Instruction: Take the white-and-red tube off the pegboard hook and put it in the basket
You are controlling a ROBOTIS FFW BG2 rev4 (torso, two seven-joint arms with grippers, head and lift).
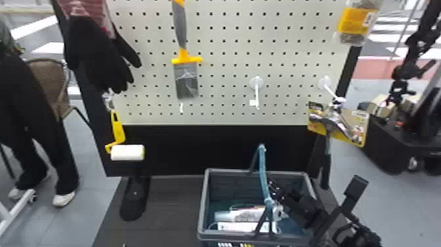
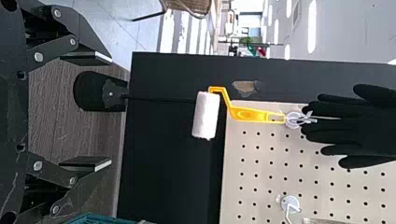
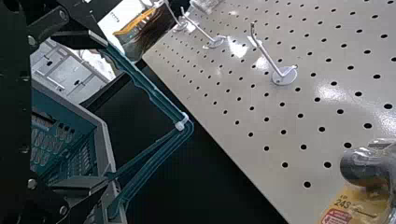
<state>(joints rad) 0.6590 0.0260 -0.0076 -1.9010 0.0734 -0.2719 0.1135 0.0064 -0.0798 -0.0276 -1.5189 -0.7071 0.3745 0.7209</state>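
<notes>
In the head view, the right gripper (image 1: 316, 188) stands over the right side of the basket (image 1: 202, 203), fingers wide apart. A white tube-like pack (image 1: 241, 215) with a pale blue end lies inside, beside a slim white pack (image 1: 241, 227); any red on them cannot be made out. Above, a pegboard hook (image 1: 257, 96) is bare. The right wrist view has the right gripper (image 3: 105, 112) open, with the basket's teal handle (image 3: 154, 99) passing close by one finger; contact is unclear. Facing the lower pegboard frame, the left gripper (image 2: 111, 110) is open and holds nothing.
A paint roller (image 1: 127, 152) and black gloves (image 1: 95, 52) hang at the left of the pegboard (image 1: 223, 72). A scraper (image 1: 186, 78) is near its middle. The hammer (image 1: 328, 131) hangs at the right, near the right arm. The basket's raised handle (image 1: 263, 174) crosses above its opening.
</notes>
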